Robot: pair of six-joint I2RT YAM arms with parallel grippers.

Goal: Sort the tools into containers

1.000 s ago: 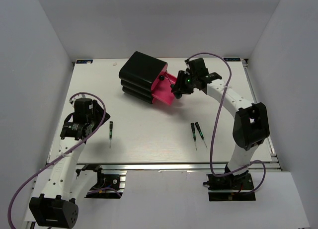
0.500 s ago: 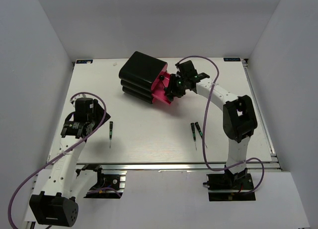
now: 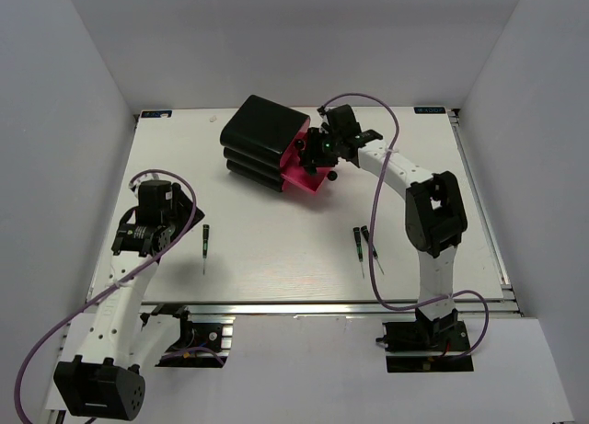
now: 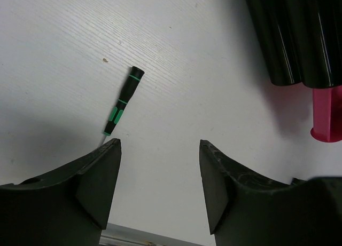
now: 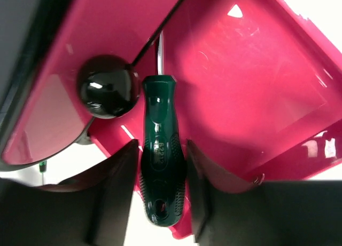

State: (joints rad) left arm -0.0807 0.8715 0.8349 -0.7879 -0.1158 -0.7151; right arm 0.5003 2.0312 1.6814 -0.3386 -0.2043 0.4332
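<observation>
Right arm has swung left across the top view, from the upper middle-right toward the black box. The right gripper now sits over the pulled-out pink drawer, which looks as far out as it was a second ago.

- Right jaws: partly closed, pressed on both sides of the green-handled screwdriver. Its shaft points into the drawer and its handle lies just beside the black knob.
- Which tier the open drawer belongs to: cannot tell.
- Left arm: unchanged, lower left of the top view. The left gripper hangs with jaws wide apart and nothing between them.
- One precision screwdriver lies on the table just ahead of the left gripper.
- Another pair of precision screwdrivers lies side by side, lower middle-right.
- Wrench: not made out.

Judgement: the green tool is at its container but not yet released. Three thin drivers are unsorted.
</observation>
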